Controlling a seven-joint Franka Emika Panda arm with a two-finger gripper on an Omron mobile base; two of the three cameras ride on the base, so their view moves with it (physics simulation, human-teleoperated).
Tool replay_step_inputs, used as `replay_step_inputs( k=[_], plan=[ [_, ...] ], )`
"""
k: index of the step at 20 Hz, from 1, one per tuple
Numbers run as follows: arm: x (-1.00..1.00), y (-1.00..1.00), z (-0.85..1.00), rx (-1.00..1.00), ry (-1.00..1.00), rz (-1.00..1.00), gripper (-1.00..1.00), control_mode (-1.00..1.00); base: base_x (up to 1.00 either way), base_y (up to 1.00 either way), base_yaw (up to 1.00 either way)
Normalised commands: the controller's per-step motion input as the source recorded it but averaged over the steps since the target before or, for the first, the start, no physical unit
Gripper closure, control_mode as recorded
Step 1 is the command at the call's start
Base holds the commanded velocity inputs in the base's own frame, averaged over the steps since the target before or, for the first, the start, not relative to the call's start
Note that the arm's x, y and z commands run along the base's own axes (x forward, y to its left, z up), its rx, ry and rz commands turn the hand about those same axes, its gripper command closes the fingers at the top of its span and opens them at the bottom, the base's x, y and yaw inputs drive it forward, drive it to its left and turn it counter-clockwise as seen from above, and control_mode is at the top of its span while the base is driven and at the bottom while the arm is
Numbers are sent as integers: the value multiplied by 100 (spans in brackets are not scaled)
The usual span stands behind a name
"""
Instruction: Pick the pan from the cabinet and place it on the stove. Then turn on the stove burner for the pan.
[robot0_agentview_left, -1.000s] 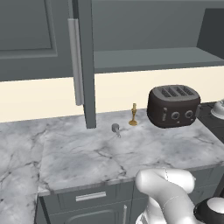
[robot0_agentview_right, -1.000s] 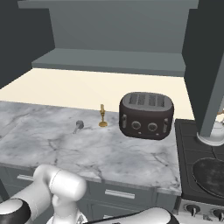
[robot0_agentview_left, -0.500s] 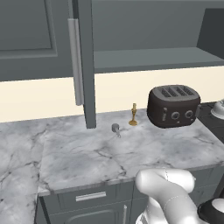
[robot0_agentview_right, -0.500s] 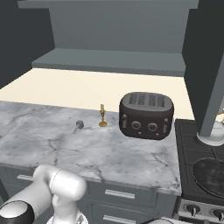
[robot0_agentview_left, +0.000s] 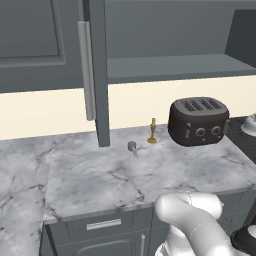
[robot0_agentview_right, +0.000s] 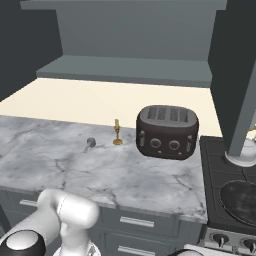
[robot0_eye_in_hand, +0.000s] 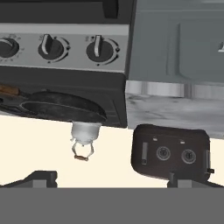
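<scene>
**Item: pan (robot0_eye_in_hand: 61, 107).** Small, black and shallow. It sits on the stove (robot0_eye_in_hand: 114, 89), on the far side of the stove edge from the toaster (robot0_eye_in_hand: 171, 152). In the hand view it lies just behind the control panel, with a pale kettle (robot0_eye_in_hand: 83, 139) beyond it. A thin brownish strip, probably its handle, leads off on the side away from the toaster; that would put the long axis roughly parallel to the panel.

**Item: cabinet (robot0_agentview_left: 175, 67).** Above and behind the toaster. The door (robot0_agentview_left: 97, 75) stands open and the grey shelf is bare.

**Item: gripper (robot0_eye_in_hand: 114, 178).** Jaws spread wide with nothing between them. One dark fingertip (robot0_eye_in_hand: 41, 177) shows at each lower corner of the hand view.

**Key relation.** The hand faces the front of the stove and is rolled over, so the room reads upside down in its view. The row of knobs (robot0_eye_in_hand: 99, 48) lies straight ahead of the open jaws, offset from the toaster towards the pan. The knob nearest the toaster is the one closest to the centre line of the jaws. Which knob feeds the pan's burner cannot be told.

**Arm pose.** Folded low in front of the drawers, with the white elbow (robot0_agentview_left: 190, 220) below the counter edge on the near side of the toaster.

**Status, judged.** Placing looks complete. What remains is to close in on the right knob and turn it.

**Sundries.** A brass candlestick (robot0_agentview_left: 152, 131) stands just beside the toaster.
</scene>
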Motion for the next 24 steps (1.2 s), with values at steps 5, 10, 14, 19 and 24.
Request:
replay_step_inputs(
  k=[5, 10, 14, 19, 24],
  plan=[
    [17, -16, -19, 0, -5, 0, -100, -100, 0, 0, 0],
    [11, -22, -19, 0, -3, 0, -100, -100, 0, 0, 0],
    [16, -11, -19, 0, -1, 0, -100, -100, 0, 0, 0],
    [21, -4, -26, 0, 0, 0, -100, -100, 0, 0, 0],
    [21, -2, -31, 0, 0, 0, -100, -100, 0, 0, 0]
  ],
)
